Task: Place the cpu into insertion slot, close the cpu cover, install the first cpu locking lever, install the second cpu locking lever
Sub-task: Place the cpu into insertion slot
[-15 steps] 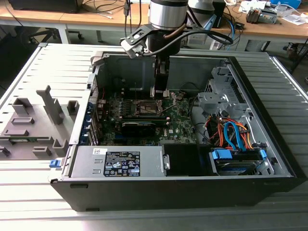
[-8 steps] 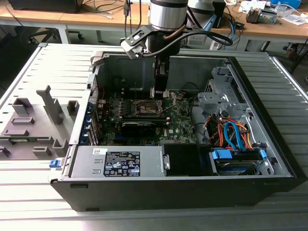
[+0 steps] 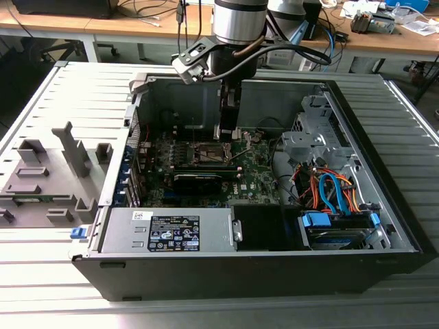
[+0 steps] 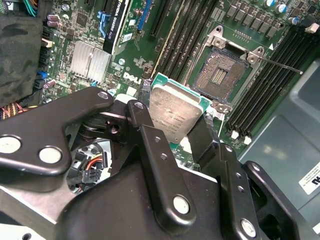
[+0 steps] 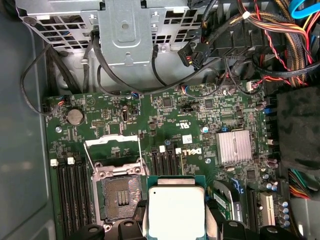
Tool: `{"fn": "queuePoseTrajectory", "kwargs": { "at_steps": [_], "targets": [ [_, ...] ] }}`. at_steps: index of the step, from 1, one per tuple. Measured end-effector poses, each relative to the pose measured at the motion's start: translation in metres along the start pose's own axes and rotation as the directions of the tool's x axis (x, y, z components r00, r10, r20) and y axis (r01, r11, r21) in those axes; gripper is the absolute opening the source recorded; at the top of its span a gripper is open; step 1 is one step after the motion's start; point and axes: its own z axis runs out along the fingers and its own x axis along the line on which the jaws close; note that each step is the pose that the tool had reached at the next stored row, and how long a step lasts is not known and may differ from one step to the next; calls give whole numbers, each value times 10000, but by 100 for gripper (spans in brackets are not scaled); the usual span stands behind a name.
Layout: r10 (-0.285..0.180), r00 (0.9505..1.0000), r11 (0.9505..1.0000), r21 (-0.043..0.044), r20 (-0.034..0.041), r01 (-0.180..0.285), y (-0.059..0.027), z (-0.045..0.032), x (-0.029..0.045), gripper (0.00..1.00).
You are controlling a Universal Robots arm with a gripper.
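In both wrist views my gripper [image 4: 172, 122] [image 5: 176, 226] is shut on the cpu [image 4: 176, 111] [image 5: 176, 207], a flat square chip with a silver-grey top and green edge. The cpu hangs above the green board, beside the insertion slot [image 4: 219, 75] [image 5: 120, 197], not over it. The slot lies open with its dark pin field bare. The cpu cover [image 5: 111, 140] stands raised at the slot's far edge. A thin locking lever [image 4: 280, 64] sticks out sideways, unlatched. In the exterior view the gripper [image 3: 228, 133] reaches down into the open computer case just above the slot [image 3: 206, 152].
A black graphics card [image 3: 199, 179] lies near the slot, with memory slots [image 4: 265, 95] alongside and a silver heat sink [image 5: 234, 147] further off. The power supply [image 3: 168, 232] and a drive cage with orange and blue cables [image 3: 336, 192] fill the case's front and right. Grey fixtures [image 3: 48, 178] stand outside.
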Motion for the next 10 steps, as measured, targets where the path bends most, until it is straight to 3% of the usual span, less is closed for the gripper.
{"fn": "queuePoseTrajectory", "kwargs": {
  "at_steps": [10],
  "targets": [
    [45, 10000, 10000, 5, 0, -45, 0, 3, 0, 54]
  ]
}}
